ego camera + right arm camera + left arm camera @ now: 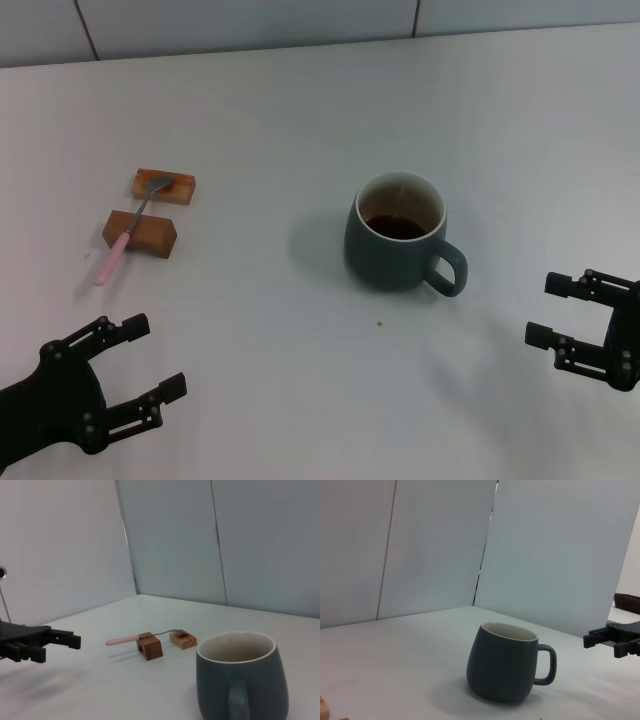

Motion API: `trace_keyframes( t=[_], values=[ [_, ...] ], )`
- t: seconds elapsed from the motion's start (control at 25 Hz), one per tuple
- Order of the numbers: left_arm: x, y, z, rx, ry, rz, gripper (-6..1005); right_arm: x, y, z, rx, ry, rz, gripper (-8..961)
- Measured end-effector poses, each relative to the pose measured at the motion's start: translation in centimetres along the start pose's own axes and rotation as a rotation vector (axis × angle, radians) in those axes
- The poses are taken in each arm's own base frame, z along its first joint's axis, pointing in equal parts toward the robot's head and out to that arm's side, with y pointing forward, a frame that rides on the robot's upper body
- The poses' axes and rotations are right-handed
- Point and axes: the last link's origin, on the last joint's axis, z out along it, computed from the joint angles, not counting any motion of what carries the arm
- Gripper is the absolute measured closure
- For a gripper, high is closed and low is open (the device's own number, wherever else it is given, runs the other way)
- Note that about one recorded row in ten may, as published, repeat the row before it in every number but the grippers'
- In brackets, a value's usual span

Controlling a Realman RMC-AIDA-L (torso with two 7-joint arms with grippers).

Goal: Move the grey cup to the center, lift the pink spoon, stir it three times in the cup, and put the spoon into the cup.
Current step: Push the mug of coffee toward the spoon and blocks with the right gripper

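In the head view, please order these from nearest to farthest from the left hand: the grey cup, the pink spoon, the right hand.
From the left hand:
1. pink spoon, just ahead, lying across two brown blocks.
2. grey cup, mid-table.
3. right hand, far side, beyond the cup's handle.

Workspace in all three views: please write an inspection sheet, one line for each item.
Surface: white table, one small dark speck near the cup.
Job's things: grey cup upright with dark liquid, handle toward the right gripper; pink spoon lying across two brown blocks, bowl on the farther one.
Clutter: nothing seen beyond the blocks.
Grippers: left gripper open, low at the near left; right gripper open, near right, apart from the cup.
Cables: nothing seen.
Surroundings: pale wall panels behind the table.
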Motion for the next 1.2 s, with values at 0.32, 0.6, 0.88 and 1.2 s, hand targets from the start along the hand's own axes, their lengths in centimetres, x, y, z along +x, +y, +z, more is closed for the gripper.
trace_keyframes(
  t=[0.32,0.6,0.88,1.2],
  values=[
    [0.0,0.0,0.0,0.000,0.000,0.001,152,0.0,0.0,0.1,0.001,-0.003,-0.027,260],
    [0.0,0.0,0.0,0.000,0.000,0.001,153,-0.1,-0.1,0.2,-0.002,-0.003,-0.031,261],
    [0.0,0.0,0.0,-0.001,0.001,0.001,154,-0.1,-0.2,0.2,0.005,-0.003,-0.039,260],
    [0.0,0.0,0.1,-0.001,0.002,-0.001,156,-0.1,-1.2,0.7,0.105,-0.044,-0.071,493]
  ],
)
